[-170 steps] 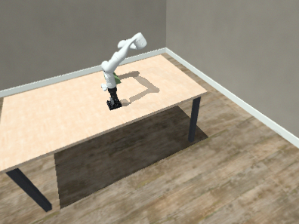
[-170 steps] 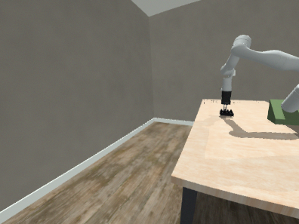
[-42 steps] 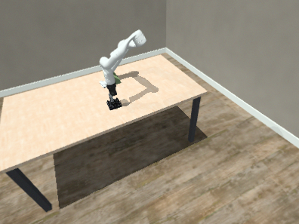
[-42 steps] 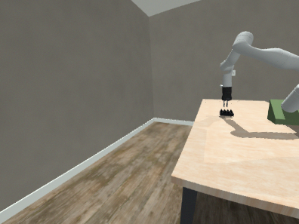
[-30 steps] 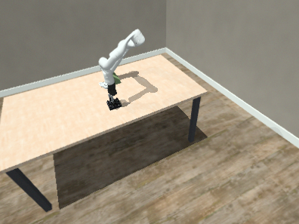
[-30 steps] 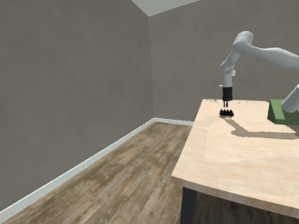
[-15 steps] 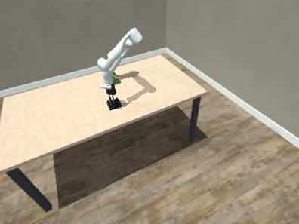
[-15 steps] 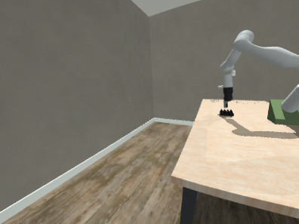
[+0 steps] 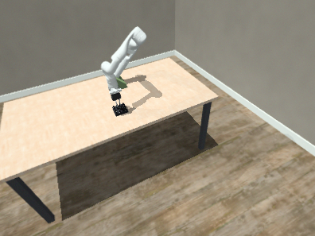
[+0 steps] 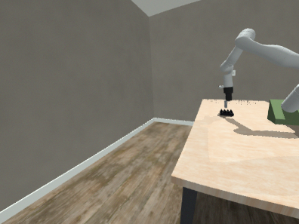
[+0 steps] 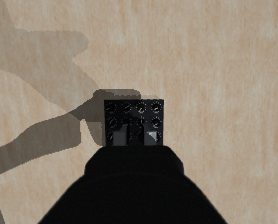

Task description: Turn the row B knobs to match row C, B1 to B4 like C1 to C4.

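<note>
The black knob box [image 9: 120, 110] [image 10: 226, 113] [image 11: 109, 114] stands on the light wooden table [image 9: 60, 122] [image 10: 234, 154] [image 11: 215, 65]. The wrist view shows its top nearly square to the picture, with several small dark knobs in rows, each with a ring of pale marks. The printed names and most knob lines are too small and dark to read. My gripper [image 9: 118, 103] [image 10: 226, 106] [image 11: 135, 130] points down above the box with its fingers partly apart, and I see nothing held between them. In the wrist view the fingers and gripper body cover part of the box's lower side.
A green block-like object [image 9: 122, 83] [image 10: 277, 112] stands on the table near the arm's base. The arm's shadow falls across the table and beside the box. The table's long edge [image 9: 131, 131] runs in front of the box in the top view. Grey walls stand beyond the table.
</note>
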Controlling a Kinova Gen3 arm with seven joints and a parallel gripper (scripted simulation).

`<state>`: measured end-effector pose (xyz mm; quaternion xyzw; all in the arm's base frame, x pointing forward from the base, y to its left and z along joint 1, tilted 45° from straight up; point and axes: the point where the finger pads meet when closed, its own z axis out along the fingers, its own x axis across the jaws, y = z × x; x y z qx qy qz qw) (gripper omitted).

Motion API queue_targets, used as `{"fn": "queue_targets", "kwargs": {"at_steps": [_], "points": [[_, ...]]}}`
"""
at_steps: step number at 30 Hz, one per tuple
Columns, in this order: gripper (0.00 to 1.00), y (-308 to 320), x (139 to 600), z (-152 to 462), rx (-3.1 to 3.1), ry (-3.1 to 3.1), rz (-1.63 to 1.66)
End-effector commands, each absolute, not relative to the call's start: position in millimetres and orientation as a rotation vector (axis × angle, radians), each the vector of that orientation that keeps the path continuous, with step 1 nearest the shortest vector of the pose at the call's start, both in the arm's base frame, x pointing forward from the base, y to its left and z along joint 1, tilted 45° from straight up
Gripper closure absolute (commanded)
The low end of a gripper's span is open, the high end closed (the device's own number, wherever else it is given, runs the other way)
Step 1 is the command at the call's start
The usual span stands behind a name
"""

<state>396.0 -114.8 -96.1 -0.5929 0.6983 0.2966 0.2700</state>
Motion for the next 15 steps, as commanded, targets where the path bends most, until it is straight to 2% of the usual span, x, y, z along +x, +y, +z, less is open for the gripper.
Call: {"fn": "queue_targets", "kwargs": {"at_steps": [1,15], "points": [[0.54,-120.8,396.2,-95.1,-1.6,1.867,0.776],[0.54,-125.9,396.8,-87.8,-2.004,1.289,0.479]]}}
